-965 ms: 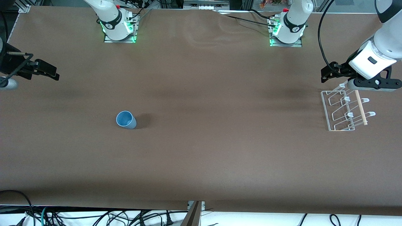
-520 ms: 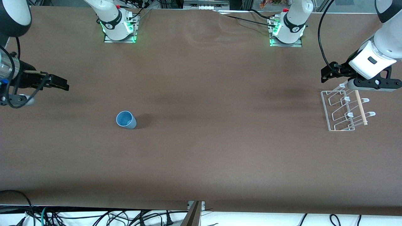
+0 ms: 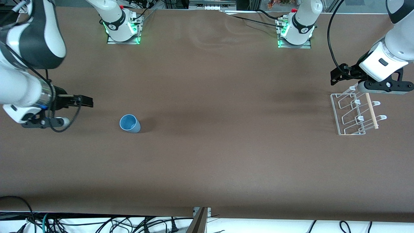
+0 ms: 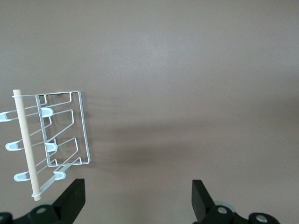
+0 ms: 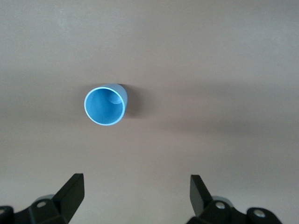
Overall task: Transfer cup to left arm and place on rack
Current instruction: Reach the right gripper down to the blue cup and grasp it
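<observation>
From my seat the right arm runs off the front view's edge at nine o'clock, its shoulder end unseen. The left arm is cut at three o'clock, and its wrist covers the rack at its twelve o'clock end. Both wrist views crop their own fingers at six o'clock.

Light-blue cup; white rack, seemingly pale wooden dowel.

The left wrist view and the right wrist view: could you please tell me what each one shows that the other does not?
Only the left wrist view shows the rack, with the open left gripper over the table beside it. Only the right wrist view shows the cup, upright and empty, with the open right gripper above the table near it. Both share the bare brown tabletop and nothing held.
</observation>
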`<state>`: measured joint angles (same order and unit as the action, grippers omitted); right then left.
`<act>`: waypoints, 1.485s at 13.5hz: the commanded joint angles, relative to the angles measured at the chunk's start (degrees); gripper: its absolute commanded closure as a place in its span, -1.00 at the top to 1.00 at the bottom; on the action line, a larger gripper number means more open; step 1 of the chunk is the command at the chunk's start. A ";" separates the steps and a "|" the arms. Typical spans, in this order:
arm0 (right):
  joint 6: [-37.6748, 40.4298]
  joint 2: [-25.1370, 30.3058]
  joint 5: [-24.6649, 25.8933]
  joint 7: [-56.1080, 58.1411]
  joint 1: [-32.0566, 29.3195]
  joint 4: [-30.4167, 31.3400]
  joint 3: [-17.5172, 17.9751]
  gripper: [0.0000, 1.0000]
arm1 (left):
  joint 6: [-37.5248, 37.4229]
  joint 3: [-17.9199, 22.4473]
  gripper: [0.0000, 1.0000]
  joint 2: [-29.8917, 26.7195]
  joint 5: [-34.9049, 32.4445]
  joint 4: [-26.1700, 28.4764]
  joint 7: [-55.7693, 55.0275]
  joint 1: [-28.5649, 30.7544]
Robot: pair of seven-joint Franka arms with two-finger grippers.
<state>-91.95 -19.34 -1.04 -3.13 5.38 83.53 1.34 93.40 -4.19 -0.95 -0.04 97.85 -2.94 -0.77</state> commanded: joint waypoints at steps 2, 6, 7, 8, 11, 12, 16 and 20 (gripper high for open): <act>-2.70 -3.42 -0.46 -0.29 1.30 -0.21 -0.11 0.99 | -0.76 -0.30 1.00 -0.81 -0.32 0.06 1.44 0.42; -9.53 -5.53 -0.72 -1.69 2.01 4.69 -0.02 0.99 | -0.76 -0.30 1.00 -0.81 -0.32 0.06 1.36 0.42; -12.26 -5.36 -0.72 -3.18 2.01 7.58 0.24 0.99 | -0.76 -0.30 1.00 -0.81 -0.32 0.06 1.44 0.42; -14.72 -5.36 -0.72 -3.72 1.92 9.70 1.02 0.99 | -0.76 -0.30 1.00 -0.81 -0.32 0.06 1.44 0.33; -19.04 -5.18 -0.72 -3.72 1.74 14.98 1.03 0.99 | -0.76 -0.30 1.00 -0.81 -0.32 0.06 1.36 0.33; -21.14 -5.01 -0.72 -3.72 1.65 17.17 1.03 0.99 | -0.76 -0.30 1.00 -0.81 -0.32 0.06 1.44 0.42; -28.18 -4.13 -0.72 -3.72 1.39 24.21 1.03 0.99 | -0.76 -0.30 1.00 -0.81 -0.32 0.06 1.44 0.33; -35.65 -3.77 -0.72 -3.72 1.39 28.97 1.03 0.99 | -0.85 -0.30 1.00 -0.81 -0.32 0.06 1.44 0.33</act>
<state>-124.14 -25.72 -1.12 -6.49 7.08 108.48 2.14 93.38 -4.20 -0.95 -0.04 97.85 -2.89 -0.77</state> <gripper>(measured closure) 0.000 0.000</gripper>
